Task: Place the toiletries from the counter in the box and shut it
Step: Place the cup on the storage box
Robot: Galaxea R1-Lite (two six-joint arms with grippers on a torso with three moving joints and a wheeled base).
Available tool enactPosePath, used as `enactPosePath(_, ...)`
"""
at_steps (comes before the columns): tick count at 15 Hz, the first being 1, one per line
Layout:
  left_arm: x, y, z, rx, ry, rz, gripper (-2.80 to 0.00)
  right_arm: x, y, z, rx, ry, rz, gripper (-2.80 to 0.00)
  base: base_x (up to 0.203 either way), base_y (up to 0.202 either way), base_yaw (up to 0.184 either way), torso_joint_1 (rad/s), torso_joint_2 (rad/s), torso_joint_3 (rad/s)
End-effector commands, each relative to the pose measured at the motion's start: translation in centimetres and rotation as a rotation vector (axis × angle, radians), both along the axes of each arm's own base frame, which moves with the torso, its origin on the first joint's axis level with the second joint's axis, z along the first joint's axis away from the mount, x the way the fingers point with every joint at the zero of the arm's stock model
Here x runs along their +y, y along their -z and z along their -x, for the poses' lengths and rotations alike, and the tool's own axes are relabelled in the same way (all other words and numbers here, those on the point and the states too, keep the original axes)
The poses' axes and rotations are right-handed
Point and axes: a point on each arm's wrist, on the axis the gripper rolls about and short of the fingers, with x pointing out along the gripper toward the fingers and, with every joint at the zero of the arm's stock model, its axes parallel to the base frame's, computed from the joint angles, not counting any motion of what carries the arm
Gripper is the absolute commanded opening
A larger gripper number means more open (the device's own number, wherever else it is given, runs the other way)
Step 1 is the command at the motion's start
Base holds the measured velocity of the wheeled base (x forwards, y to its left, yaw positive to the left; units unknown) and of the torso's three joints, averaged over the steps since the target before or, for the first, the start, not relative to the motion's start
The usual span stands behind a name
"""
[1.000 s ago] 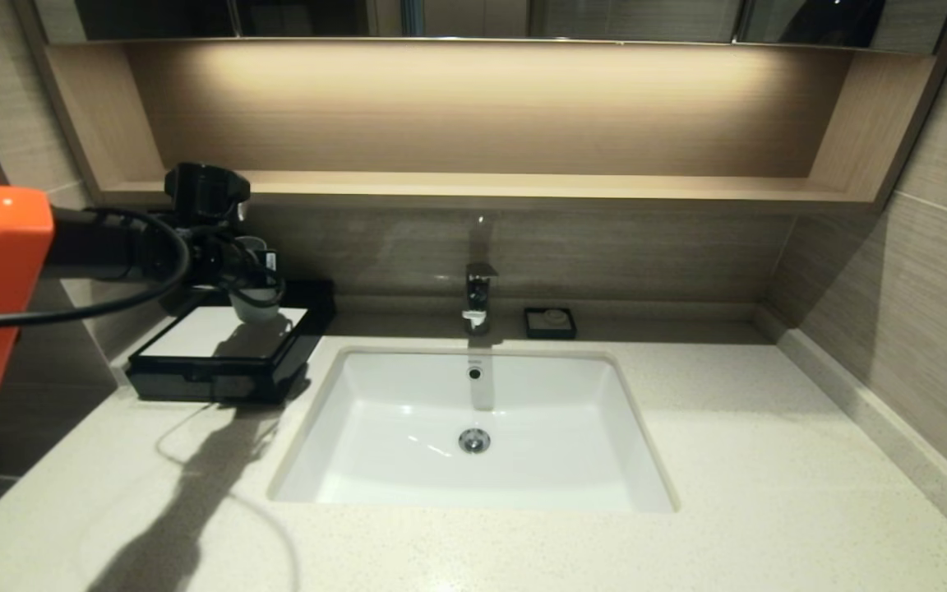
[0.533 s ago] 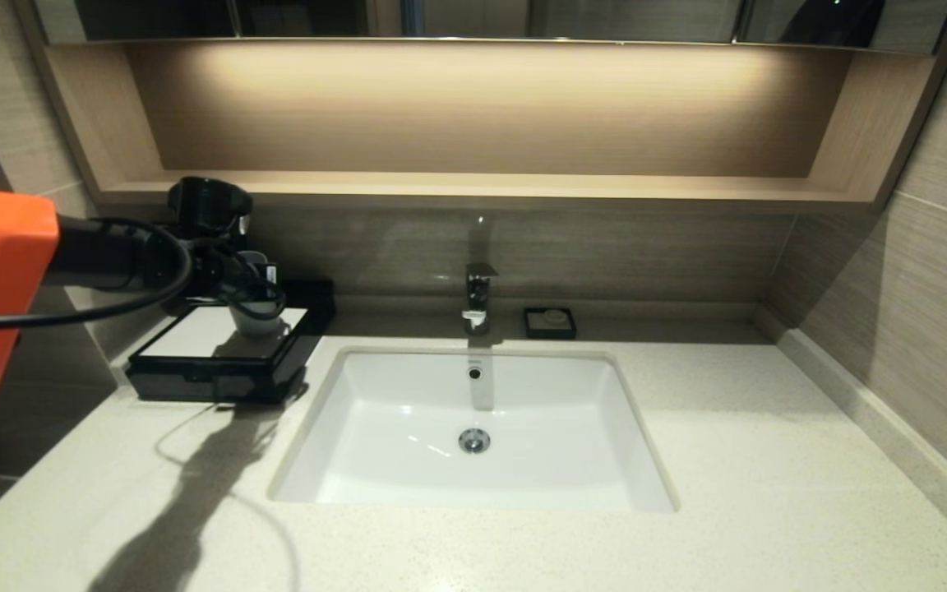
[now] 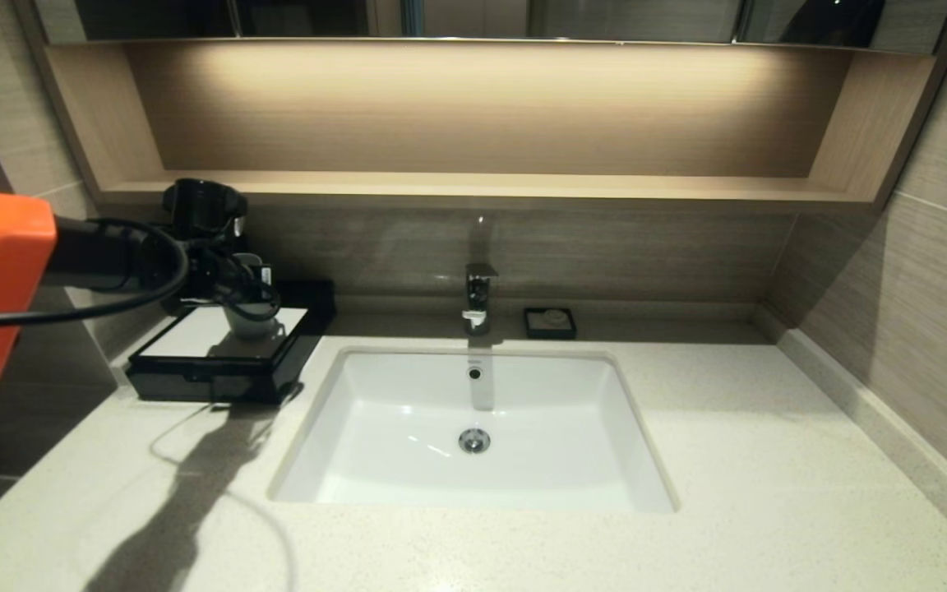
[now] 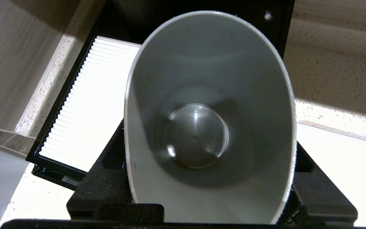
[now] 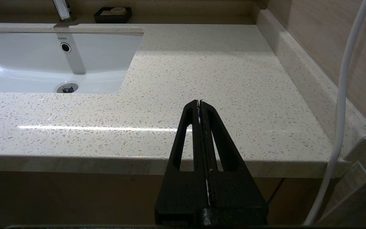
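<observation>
The left claw (image 3: 247,308) was clamped on the grey cup (image 3: 250,316), held over the white panel of the box (image 3: 219,362) at the counter's (image 3: 687,493) back left; the cup was seen empty. It ought to be lowered upright and released gently. No sachets were visible. The right claw (image 5: 199,105) was pressed together near the counter's front edge.

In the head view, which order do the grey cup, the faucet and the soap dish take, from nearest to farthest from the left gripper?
1. The grey cup: held in the left gripper, above the black box at the counter's left.
2. The faucet: behind the sink, at the middle.
3. The soap dish: just right of the faucet, by the wall.
</observation>
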Motion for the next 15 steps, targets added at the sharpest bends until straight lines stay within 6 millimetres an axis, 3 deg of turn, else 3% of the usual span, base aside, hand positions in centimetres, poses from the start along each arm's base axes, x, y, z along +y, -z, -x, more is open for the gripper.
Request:
enactPosePath(1,0.0,0.1,0.0,0.005,-0.002,0.0,-2.8,0.0,0.0,0.0,0.001,0.0,0.0,-2.8,0.0,0.0,0.0,0.0,0.0,0.0)
enactPosePath(4,0.0,0.1,0.0,0.004,-0.002,0.0,-2.8,0.0,0.0,0.0,-0.001,0.0,0.0,-2.8,0.0,0.0,0.0,0.0,0.0,0.0)
enactPosePath(5,0.0,0.1,0.0,0.004,-0.002,0.0,0.0,0.0,0.0,0.0,0.001,0.0,0.0,-2.8,0.0,0.0,0.0,0.0,0.0,0.0)
enactPosePath(12,0.0,0.2,0.0,0.009,-0.002,0.0,0.0,0.0,0.0,0.0,0.0,0.0,0.0,-2.8,0.0,0.0,0.0,0.0,0.0,0.0)
enactPosePath(15,0.1,-0.7,0.4,-0.011,-0.005,0.002,0.0,0.0,0.0,0.0,0.001,0.0,0.0,-2.8,0.0,0.0,0.0,0.0,0.0,0.0)
